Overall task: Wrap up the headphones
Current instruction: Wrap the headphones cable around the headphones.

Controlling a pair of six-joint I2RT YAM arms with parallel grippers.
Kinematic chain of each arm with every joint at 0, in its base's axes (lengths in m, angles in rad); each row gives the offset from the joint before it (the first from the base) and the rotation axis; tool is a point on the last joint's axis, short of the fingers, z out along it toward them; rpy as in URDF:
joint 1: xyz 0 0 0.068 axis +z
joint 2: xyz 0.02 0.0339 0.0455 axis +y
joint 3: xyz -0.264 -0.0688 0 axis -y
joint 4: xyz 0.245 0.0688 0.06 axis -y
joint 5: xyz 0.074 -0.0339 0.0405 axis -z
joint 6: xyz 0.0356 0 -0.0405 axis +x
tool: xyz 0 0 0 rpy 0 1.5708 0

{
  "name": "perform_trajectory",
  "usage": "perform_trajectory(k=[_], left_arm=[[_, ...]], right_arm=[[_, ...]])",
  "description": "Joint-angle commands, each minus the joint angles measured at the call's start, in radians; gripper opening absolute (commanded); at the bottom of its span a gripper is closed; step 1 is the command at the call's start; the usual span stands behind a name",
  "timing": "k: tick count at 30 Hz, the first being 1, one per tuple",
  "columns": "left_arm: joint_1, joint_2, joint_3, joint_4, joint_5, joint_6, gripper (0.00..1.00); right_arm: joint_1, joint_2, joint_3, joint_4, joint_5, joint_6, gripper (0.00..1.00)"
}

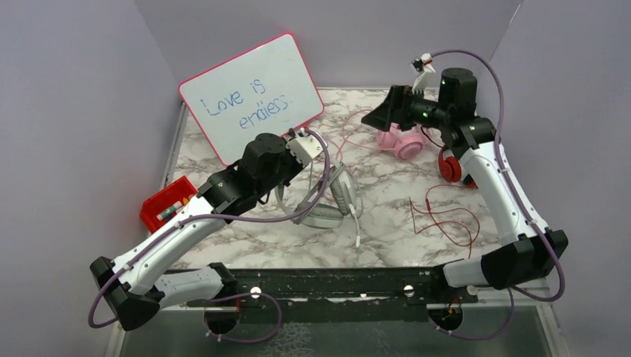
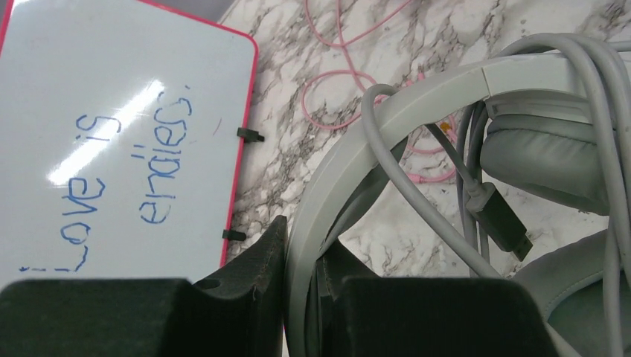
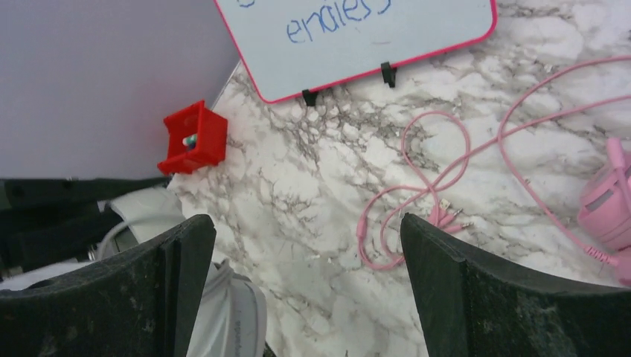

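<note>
Your left gripper (image 2: 301, 297) is clamping its jaws on the curved band of the large grey-white over-ear headphones (image 2: 417, 104), which are hanging above the middle of the marble-patterned table (image 1: 387, 245). That is likely to steady them, since grey cable is already looping over the band with the plug dangling. Your right gripper (image 3: 306, 223) is hanging with jaws spread wide and holding nothing, above the loose thin pink cable (image 3: 436, 114). It looks to be pointing left, past the pink padded headphones (image 1: 398, 141) at one o'clock. The small red-and-black headphones (image 1: 450, 165) are sitting at two o'clock, just beside the right arm, with their thin red cable (image 1: 446, 219) sprawling toward four. The pink-framed whiteboard (image 1: 253, 93) is leaning at eleven and the red plastic bin (image 1: 167, 204) is hugging the nine o'clock edge, so your open room is lying at six.
</note>
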State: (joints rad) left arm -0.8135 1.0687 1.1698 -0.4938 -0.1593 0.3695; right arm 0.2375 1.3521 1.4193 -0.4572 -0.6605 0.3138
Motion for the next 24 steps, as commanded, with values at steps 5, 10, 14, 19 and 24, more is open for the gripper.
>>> perform_trajectory(k=[5,10,14,19,24], left_arm=[[0.002,0.041,0.020,0.026,-0.139,-0.125,0.00],[0.003,0.050,0.002,0.052,-0.118,-0.141,0.00],[0.004,0.043,0.001,0.060,-0.135,-0.141,0.00],[0.005,0.038,0.002,0.058,-0.142,-0.151,0.00],[0.013,0.033,0.004,0.055,-0.152,-0.155,0.00]], right_arm=[[0.210,0.196,0.238,-0.089,0.118,0.138,1.00],[0.309,0.324,0.396,-0.148,0.123,0.145,0.96],[0.366,0.367,0.430,-0.221,0.105,0.094,0.90],[0.388,0.336,0.349,-0.247,0.125,0.045,0.82],[0.388,0.297,0.284,-0.288,0.163,0.001,0.74]])
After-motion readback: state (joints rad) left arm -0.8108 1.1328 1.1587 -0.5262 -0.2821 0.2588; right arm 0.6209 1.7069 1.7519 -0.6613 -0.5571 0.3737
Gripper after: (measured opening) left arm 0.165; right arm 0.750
